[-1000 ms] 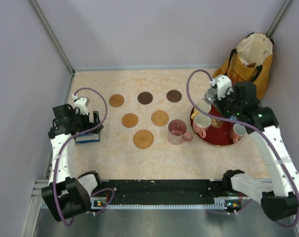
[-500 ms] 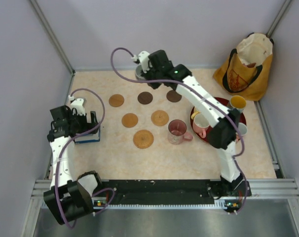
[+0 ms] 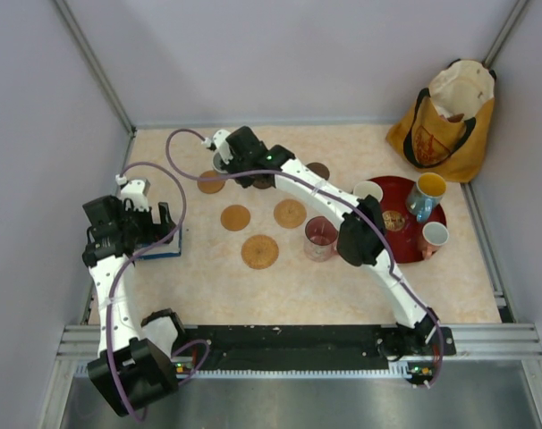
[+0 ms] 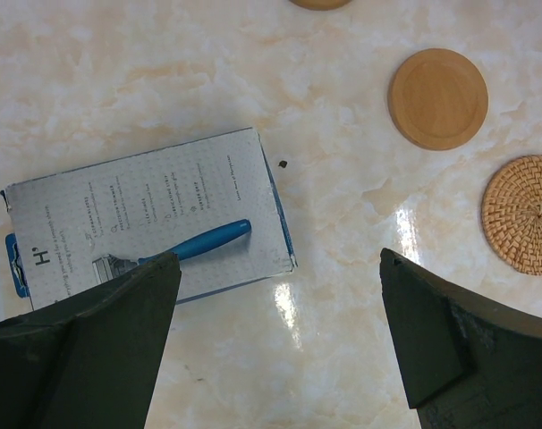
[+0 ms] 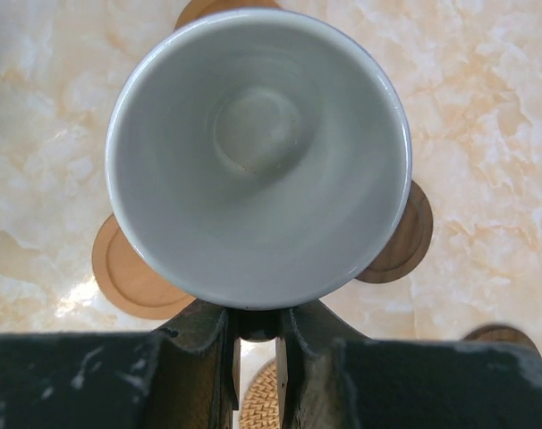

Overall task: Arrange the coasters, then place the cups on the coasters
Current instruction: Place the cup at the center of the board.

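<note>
Left gripper (image 4: 278,268), at the left edge of the table (image 3: 280,286): fingers spread wide and holding nothing, poised over a white and blue box (image 4: 146,219) that lies flat beneath the left finger. None of the cups is near it. Two coasters lie well to its right in the left wrist view, a plain tan one (image 4: 438,98) and a woven one (image 4: 521,214).

Right gripper (image 5: 256,357), reaching across to the far left part of the table: fingers pressed together on the handle of a blue-grey cup (image 5: 258,156), which is upright with its mouth facing the wrist camera. Below the cup, a tan coaster (image 5: 132,273) shows at lower left and a browner one (image 5: 401,241) at right; whether the cup touches either cannot be told.

Centre: six coasters (image 3: 235,217) in loose rows, the far ones partly hidden by the right arm. A pink cup (image 3: 321,239) stands on the bare table just right of them.

Right: a red tray (image 3: 405,255) holds a pale cup (image 3: 368,190), a blue cup (image 3: 426,195) with a yellow inside, and another cup (image 3: 432,237). A yellow-orange bag (image 3: 445,116) stands in the far corner.
</note>
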Motion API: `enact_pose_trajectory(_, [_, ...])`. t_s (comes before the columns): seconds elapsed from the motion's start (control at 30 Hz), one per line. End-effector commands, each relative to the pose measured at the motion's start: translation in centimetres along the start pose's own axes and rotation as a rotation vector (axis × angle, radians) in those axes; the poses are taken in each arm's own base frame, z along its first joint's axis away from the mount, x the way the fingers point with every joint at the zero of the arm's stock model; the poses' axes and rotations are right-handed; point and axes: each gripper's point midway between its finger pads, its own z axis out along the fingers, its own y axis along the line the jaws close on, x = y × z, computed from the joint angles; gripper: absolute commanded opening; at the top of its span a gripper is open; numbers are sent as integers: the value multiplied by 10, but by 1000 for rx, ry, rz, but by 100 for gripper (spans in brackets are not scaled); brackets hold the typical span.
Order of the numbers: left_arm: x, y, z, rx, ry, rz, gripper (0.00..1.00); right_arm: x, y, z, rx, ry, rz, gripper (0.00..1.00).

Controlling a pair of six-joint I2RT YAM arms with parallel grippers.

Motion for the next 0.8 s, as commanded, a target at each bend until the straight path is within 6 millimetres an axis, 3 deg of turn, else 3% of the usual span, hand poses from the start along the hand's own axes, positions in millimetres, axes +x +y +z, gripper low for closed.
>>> enact_pose_trajectory(0.0, [-8, 3, 0, -2, -40, 28, 96, -34, -27, 0, 130, -131, 84, 0])
enact_pose_trajectory(0.2, [-8, 1, -2, 9, -50, 26, 96, -2, -37, 27, 130, -67, 168, 0])
enact_pose_trajectory(0.57, [-10, 0, -3, 21, -60, 30, 96, 35, -31, 47, 94, 18, 178, 0])
enact_pose_trajectory(0.77, [-9, 0, -3, 23, -57, 27, 96, 37, -27, 48, 67, 20, 183, 0])
